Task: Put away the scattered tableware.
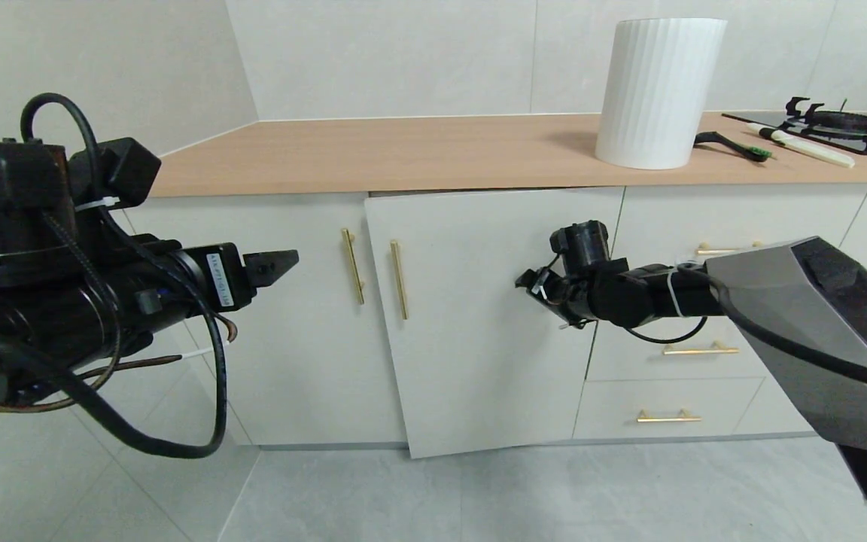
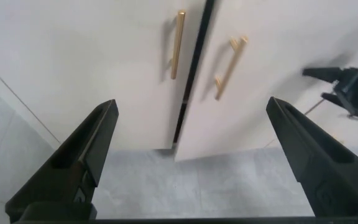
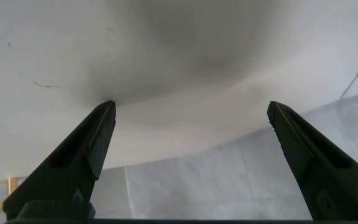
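- Head view: the black-handled utensil (image 1: 731,144) and the white utensil (image 1: 802,144) lie on the counter (image 1: 373,154) at 2 o'clock, just beside the ribbed holder (image 1: 659,90), which is probably where they belong. The right gripper (image 1: 535,286) faces the ajar cabinet door (image 1: 471,339) near centre. The left gripper (image 1: 275,265) waits at 9 o'clock.
- Left wrist view: the left gripper (image 2: 191,107) has its fingers spread, with open floor below the door's swung-out edge.
- Right wrist view: the right gripper (image 3: 191,109) is spread wide, close to the door panel (image 3: 166,50), likely placed to push it.

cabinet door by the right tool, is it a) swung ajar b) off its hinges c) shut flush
a: the cabinet door stands out from the neighbouring door in the head view, and the left wrist view shows a dark gap along its edge.
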`<state>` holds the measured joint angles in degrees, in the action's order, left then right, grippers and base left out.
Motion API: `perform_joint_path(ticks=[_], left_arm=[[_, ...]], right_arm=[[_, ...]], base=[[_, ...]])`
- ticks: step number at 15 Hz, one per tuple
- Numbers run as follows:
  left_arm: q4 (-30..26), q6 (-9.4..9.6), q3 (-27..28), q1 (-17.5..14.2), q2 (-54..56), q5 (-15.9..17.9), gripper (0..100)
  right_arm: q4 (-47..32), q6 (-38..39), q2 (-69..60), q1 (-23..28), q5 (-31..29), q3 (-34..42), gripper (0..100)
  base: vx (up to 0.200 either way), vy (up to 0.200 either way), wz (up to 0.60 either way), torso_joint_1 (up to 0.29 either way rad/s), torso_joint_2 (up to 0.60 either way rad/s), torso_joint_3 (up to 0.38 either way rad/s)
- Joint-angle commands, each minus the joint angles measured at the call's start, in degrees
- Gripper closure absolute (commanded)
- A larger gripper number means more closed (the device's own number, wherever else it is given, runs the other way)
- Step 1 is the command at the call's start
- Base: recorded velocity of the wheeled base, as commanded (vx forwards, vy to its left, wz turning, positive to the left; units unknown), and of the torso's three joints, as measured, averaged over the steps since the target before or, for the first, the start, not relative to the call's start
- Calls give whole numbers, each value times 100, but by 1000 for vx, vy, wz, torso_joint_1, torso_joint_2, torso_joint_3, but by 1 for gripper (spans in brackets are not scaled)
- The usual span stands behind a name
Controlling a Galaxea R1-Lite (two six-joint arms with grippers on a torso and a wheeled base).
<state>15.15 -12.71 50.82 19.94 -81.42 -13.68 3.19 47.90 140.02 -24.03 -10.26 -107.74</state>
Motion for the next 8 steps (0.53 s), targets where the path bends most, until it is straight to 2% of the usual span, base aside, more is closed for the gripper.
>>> perform_joint_path(ticks=[1, 6, 8], left_arm=[[5, -3, -2, 1, -32, -3, 0], [14, -3, -2, 1, -41, -3, 0], [14, -3, -20, 1, -5, -3, 0]], right_arm=[[23, 44, 183, 65, -169, -291, 0], [-12, 88, 131, 91, -327, -467, 0], [-29, 79, -335, 65, -406, 16, 0]], base=[[0, 0, 0, 0, 0, 0], [0, 0, 0, 0, 0, 0], [0, 0, 0, 0, 0, 0]])
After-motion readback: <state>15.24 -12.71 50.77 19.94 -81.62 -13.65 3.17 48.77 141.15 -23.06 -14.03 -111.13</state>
